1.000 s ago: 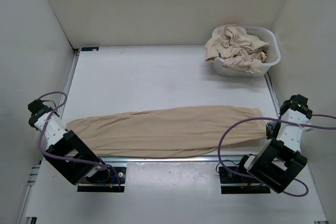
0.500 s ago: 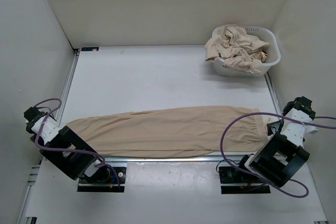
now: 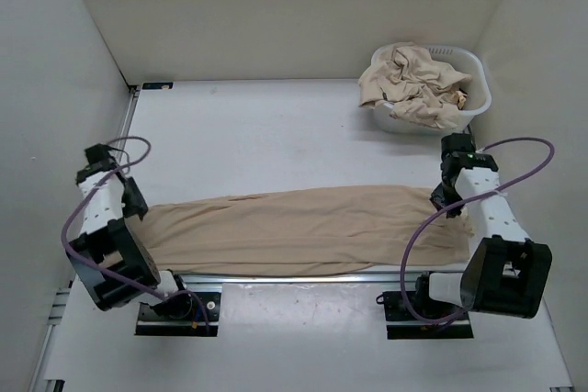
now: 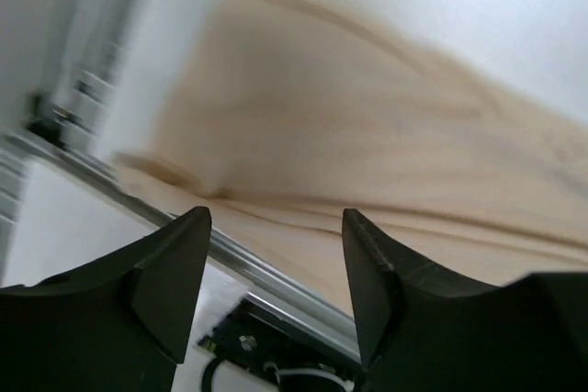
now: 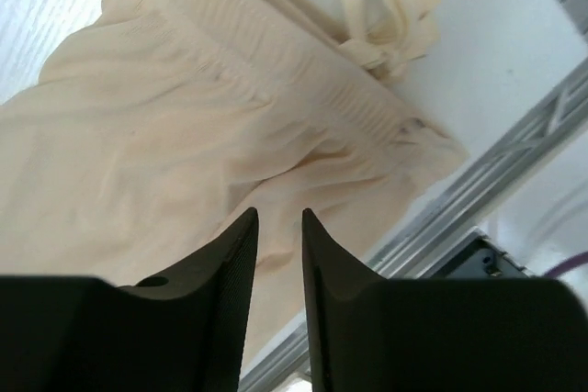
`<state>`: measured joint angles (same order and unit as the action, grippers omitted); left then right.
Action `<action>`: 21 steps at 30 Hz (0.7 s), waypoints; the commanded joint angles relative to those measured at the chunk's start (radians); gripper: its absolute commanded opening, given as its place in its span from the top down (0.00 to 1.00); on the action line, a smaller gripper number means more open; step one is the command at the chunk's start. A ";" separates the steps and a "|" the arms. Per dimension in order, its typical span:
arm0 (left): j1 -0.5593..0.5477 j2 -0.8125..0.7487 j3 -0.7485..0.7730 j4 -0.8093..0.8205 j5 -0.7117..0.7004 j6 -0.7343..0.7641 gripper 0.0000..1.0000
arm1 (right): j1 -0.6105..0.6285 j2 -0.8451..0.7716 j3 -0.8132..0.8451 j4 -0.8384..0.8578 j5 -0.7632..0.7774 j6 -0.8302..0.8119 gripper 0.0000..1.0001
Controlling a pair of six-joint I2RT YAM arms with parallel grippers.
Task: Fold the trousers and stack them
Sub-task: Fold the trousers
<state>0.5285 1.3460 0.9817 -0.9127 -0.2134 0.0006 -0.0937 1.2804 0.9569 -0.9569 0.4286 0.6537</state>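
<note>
One pair of beige trousers lies flat and stretched lengthwise across the near part of the table, waistband to the right. My left gripper hovers over the leg end, open, with nothing between its fingers; the fabric lies below it, blurred. My right gripper hangs above the waistband end. Its fingers stand a narrow gap apart with nothing held; the gathered waistband and its drawstring lie beneath. More beige garments are crumpled in the basket.
A white plastic basket stands at the back right corner. A metal rail runs along the table's near edge just below the trousers, seen too as the rail under the right wrist. White walls close in both sides and the back.
Both arms have swung in from the outer table edges to above the trouser ends. Both grippers went from shut to open; the right one has since narrowed.
</note>
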 commanded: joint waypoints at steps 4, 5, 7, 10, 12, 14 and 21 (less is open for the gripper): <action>-0.126 0.171 -0.161 0.144 -0.078 -0.001 0.39 | 0.038 0.109 -0.098 0.165 -0.080 0.170 0.87; -0.139 0.195 -0.138 0.144 -0.087 -0.001 0.40 | 0.048 0.175 -0.098 0.176 -0.080 0.179 0.91; -0.162 0.238 -0.092 0.156 -0.087 -0.001 0.41 | 0.048 0.242 -0.064 0.185 -0.070 0.188 0.94; -0.208 0.310 -0.025 0.170 -0.076 -0.001 0.42 | 0.048 0.367 0.014 0.196 -0.057 0.189 0.96; -0.229 0.386 0.024 0.184 -0.095 -0.001 0.42 | 0.038 0.457 0.105 0.196 -0.048 0.175 0.97; -0.239 0.456 0.069 0.193 -0.095 -0.001 0.44 | 0.029 0.525 0.172 0.185 -0.039 0.164 0.97; -0.288 0.530 0.181 0.161 -0.086 -0.001 0.43 | -0.003 0.608 0.370 0.165 -0.131 0.040 0.85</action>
<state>0.2699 1.8462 1.1622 -0.8536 -0.3389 0.0208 -0.0841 1.8877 1.2762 -0.7994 0.3470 0.7696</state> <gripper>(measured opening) 0.565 0.130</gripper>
